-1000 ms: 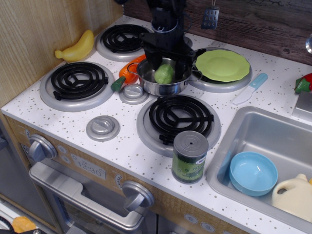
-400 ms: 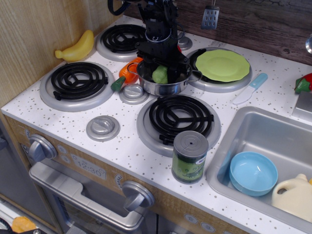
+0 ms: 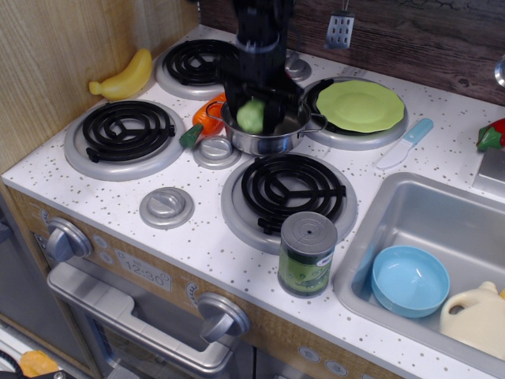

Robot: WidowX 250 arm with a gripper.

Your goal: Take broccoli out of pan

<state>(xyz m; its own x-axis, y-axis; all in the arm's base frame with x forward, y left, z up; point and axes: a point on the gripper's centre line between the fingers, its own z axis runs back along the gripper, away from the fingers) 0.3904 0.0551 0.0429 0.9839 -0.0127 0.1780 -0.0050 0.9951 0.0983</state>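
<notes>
Observation.image shows one black gripper (image 3: 254, 110) reaching down over one pan (image 3: 270, 134), its fingers closed narrowly on the one broccoli (image 3: 251, 116), a smooth light-green lump held at about the height of the pan's rim, over the pan's left part. The lump looks nearly round, slightly taller than wide, so its long axis seems close to upright; which end points where I cannot tell, as the picture is blurred around the arm. The pan sits on the white speckled worktop (image 3: 197, 237) directly below the gripper. Counted around it: four black coil burners, the nearest (image 3: 293, 188) in front of the gripper; one orange carrot (image 3: 207, 118) just to its left, touching the pan; one yellow banana (image 3: 125, 77) farther left; one green plate (image 3: 360, 105) to its right; one light-blue knife (image 3: 405, 143) beyond the plate; one green-labelled can (image 3: 307, 253) well in front; one blue bowl (image 3: 409, 280) and one cream jug (image 3: 477, 316) in the sink (image 3: 410, 213) at the front right.
</notes>
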